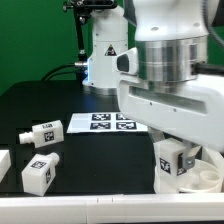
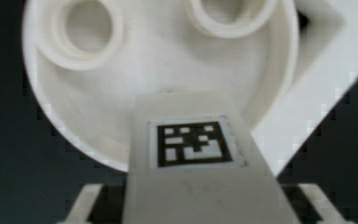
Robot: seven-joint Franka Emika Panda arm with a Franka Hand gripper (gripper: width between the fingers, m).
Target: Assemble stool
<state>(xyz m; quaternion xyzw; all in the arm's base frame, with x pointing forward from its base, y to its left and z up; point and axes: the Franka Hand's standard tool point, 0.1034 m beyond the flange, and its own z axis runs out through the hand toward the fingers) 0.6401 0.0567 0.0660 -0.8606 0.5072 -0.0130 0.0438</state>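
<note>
1. Two loose legs and a white frame piece lie on black table (image 1: 100, 165), exterior view's left: near leg (image 1: 39, 174); edge-cut frame piece; far leg (image 1: 44, 131); all apart.
2. Exterior view's right: gripper (image 1: 172, 148) pointing down, clamped on held leg (image 1: 170, 161); wrist view: leg's tag faces cam.
3. Seat ring (image 1: 203, 178) on table just beyond held leg; wrist view shows its disc (image 2: 149, 75) w/ two holes; leg-seat contact: cannot tell.
4. Marker board (image 1: 110, 123) flat mid-table; arm base (image 1: 105, 55) behind it.
</note>
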